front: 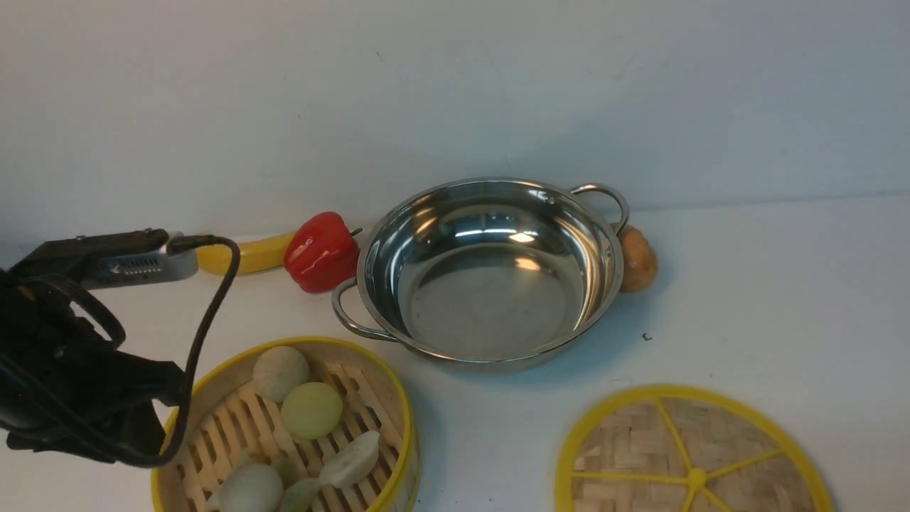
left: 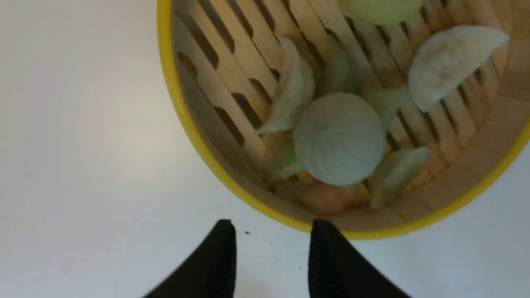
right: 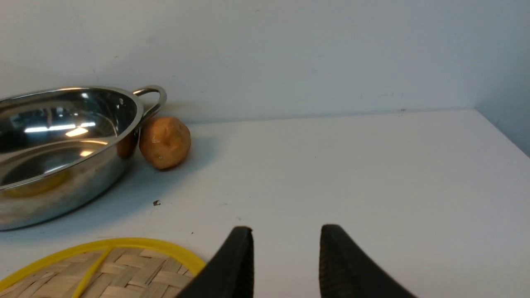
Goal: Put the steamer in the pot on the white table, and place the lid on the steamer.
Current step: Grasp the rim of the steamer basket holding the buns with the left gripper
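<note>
Here, no step is done yet. Near left, my left gripper [left: 273,225] stands parted and empty just beside the steamer [front: 234,423]. Near right, my right gripper [right: 285,229], likewise parted and empty, hovers by the lid [front: 640,441]. Farther off, the pot [front: 490,306] waits unfilled on the white table [front: 782,284].

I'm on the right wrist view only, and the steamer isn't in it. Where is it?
Observer: The steamer sits on the table at the robot's near left, in front of the pot and apart from it.
Operator: Does the left gripper have it?
Observer: No. The left gripper is open at the steamer's rim, gripping nothing.
Operator: What's on the pot's left side?
Observer: A red pepper close against the pot, with a banana beyond it.
</note>
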You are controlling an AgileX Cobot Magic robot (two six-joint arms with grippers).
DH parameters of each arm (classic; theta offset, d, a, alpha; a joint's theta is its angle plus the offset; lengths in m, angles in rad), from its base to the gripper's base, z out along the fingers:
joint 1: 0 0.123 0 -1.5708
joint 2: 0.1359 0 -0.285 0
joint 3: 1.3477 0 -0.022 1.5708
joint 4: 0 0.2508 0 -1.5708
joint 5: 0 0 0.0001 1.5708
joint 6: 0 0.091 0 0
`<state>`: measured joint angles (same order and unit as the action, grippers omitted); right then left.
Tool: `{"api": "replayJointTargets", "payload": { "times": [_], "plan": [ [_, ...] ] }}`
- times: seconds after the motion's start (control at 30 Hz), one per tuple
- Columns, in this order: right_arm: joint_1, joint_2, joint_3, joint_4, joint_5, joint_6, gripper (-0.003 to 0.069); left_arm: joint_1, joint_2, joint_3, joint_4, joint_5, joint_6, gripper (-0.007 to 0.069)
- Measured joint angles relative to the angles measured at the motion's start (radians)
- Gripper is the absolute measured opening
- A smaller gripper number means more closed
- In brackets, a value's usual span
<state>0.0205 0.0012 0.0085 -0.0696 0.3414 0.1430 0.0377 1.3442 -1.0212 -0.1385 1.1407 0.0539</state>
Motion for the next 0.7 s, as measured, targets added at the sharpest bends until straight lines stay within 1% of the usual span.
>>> {"api": "replayJointTargets", "payload": {
  "times": [0.1, 0.2, 0.37, 0.47, 0.6, 0.7],
  "plan": [
    [0.000, 0.000, 0.000, 0.000, 0.000, 0.000, 0.0242, 0.000, 0.007, -0.002, 0.050, -0.050, -0.043, 0.0241],
    [0.000, 0.000, 0.000, 0.000, 0.000, 0.000, 0.0242, 0.000, 0.031, -0.003, 0.082, -0.064, -0.067, 0.0241],
    [0.000, 0.000, 0.000, 0.000, 0.000, 0.000, 0.0242, 0.000, 0.095, -0.003, 0.095, -0.103, -0.074, 0.0242],
    [0.000, 0.000, 0.000, 0.000, 0.000, 0.000, 0.0242, 0.000, 0.151, -0.006, 0.079, -0.141, -0.074, 0.0248],
    [0.000, 0.000, 0.000, 0.000, 0.000, 0.000, 0.0242, 0.000, 0.208, -0.010, 0.065, -0.151, -0.071, 0.0302],
    [0.000, 0.000, 0.000, 0.000, 0.000, 0.000, 0.0242, 0.000, 0.242, -0.010, 0.081, -0.151, -0.082, 0.0366]
  ]
}}
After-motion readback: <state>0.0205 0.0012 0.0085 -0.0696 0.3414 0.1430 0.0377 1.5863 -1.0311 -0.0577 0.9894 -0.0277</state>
